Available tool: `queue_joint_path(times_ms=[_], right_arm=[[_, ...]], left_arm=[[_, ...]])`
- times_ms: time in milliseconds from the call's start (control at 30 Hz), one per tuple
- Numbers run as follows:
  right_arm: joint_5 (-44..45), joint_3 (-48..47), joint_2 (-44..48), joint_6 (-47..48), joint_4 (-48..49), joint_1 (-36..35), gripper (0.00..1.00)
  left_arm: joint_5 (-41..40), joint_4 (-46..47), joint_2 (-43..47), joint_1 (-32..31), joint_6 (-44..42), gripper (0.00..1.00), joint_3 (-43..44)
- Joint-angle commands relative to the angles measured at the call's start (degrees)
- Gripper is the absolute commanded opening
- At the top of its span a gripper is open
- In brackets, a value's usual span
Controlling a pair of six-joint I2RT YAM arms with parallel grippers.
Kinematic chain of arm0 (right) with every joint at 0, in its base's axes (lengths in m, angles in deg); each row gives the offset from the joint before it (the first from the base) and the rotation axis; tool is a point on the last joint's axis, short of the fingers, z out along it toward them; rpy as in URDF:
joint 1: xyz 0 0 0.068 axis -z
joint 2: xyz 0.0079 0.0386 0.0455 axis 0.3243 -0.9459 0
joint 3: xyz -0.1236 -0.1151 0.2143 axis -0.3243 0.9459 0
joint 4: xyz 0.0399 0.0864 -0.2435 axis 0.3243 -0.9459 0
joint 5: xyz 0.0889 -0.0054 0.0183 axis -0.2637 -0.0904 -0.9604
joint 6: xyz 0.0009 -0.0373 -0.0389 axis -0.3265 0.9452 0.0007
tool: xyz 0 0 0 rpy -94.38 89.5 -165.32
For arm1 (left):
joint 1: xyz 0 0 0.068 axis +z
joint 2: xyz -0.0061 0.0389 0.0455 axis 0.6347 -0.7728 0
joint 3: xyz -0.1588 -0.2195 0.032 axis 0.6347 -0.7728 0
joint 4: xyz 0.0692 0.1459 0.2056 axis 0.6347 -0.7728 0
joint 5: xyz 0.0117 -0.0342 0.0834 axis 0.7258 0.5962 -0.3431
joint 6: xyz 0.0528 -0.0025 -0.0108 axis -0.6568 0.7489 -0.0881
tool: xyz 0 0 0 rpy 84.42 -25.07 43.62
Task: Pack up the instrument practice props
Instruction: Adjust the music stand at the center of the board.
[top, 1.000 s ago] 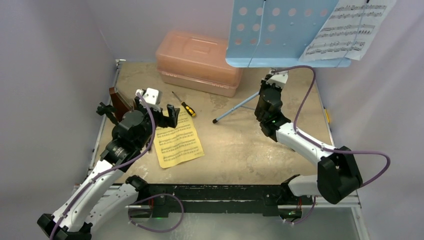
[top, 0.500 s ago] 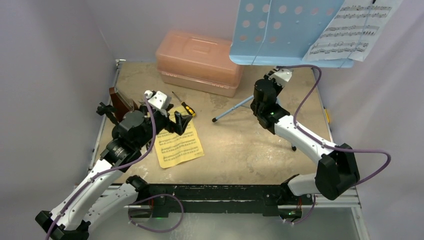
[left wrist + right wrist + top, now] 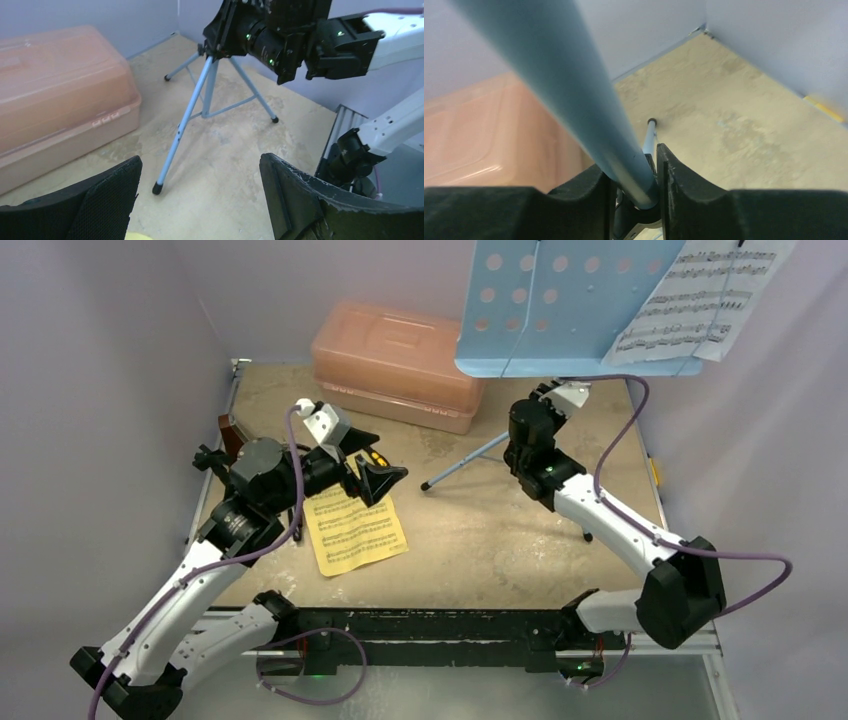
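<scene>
Music stand: the light-blue perforated music stand (image 3: 560,300) stands upright at the far right of the table (image 3: 500,530), its desk high at the top of the overhead view.
Pole: the blue pole (image 3: 574,85) runs down between the right fingers in the right wrist view.
Tripod legs: the tripod legs (image 3: 186,125) are spread on the table, and one black-tipped foot points toward the yellow page.
White page: a white sheet-music page (image 3: 700,300) leans on the right half of the stand's desk and overhangs its right edge.
Right gripper: the right gripper (image 3: 634,170) is clamped on the pole, one black finger pressed against each side, just under the desk and above the point where the legs meet.
Yellow page: a yellow sheet-music page (image 3: 360,535) lies flat on the near left part of the table, well apart from the stand.
Left gripper: the left gripper (image 3: 199,165) hovers over the far edge of the yellow page, its fingers spread wide with nothing between them, facing the tripod.
Metronome: the brown metronome (image 3: 230,432) sits at the table's left edge, mostly hidden behind the left arm.
Case: a translucent pink case (image 3: 395,350), lid closed, sits against the back wall, left of the stand.
</scene>
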Motion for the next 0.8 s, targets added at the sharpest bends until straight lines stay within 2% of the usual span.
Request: queue_joint_path(times_ms=[0,167,300,467,667,767], right_arm=[[-4.55,1.17,6.4,-12.6,-2.15,-0.73,0.38],[-10.82,4.24,13.46,-9.98,-3.81,-0.73,0.55],[-13.67,5.92,16.17,-7.04,-2.44,-0.73,0.59],[-18.43,6.03,18.67,-6.95,-5.09,-0.73,0.63],[-22.33,6.22,25.86,-6.74,-12.29,-0.73,0.71],[-24.75,4.6,29.63,-6.23,-17.23,-0.73,0.77]], left_arm=[[6.99,5.72,-1.42,-0.39,1.85,0.87,5.49],[10.6,8.0,-3.74,-0.39,2.88,0.87,8.69],[11.72,10.46,-5.35,-0.39,3.82,0.87,10.22],[13.68,12.42,-7.07,-0.44,6.05,0.86,13.43],[14.0,15.18,-11.12,-0.93,9.04,0.86,18.09],[13.78,17.18,-13.64,-3.22,10.63,0.86,20.02]])
